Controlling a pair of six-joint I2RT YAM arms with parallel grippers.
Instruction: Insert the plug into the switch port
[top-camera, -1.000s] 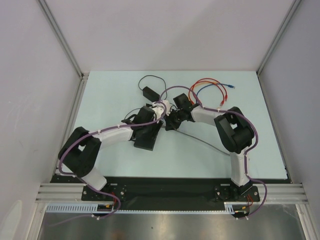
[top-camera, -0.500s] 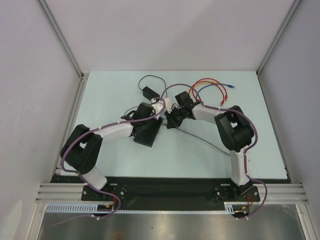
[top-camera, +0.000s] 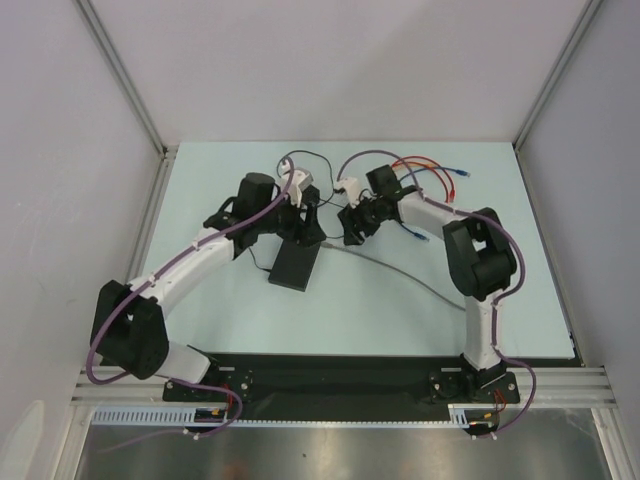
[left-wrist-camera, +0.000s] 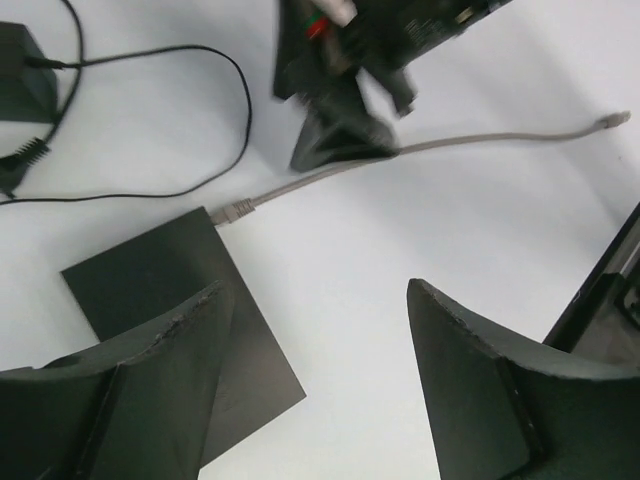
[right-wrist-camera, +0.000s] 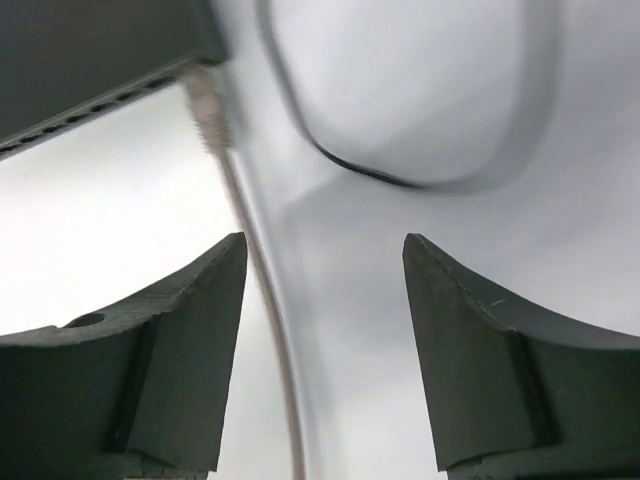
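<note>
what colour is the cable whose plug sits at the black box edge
Light grey, both the cable and its plug; clearest in the left wrist view.

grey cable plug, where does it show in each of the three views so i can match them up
top external: the grey plug is near centre, very small, at the far right corner of the flat black box.
left wrist: the grey plug is left of centre, at the box's upper corner.
right wrist: the grey plug is upper left, its tip at the box's edge.
Shared landmark: the flat black box.
</note>
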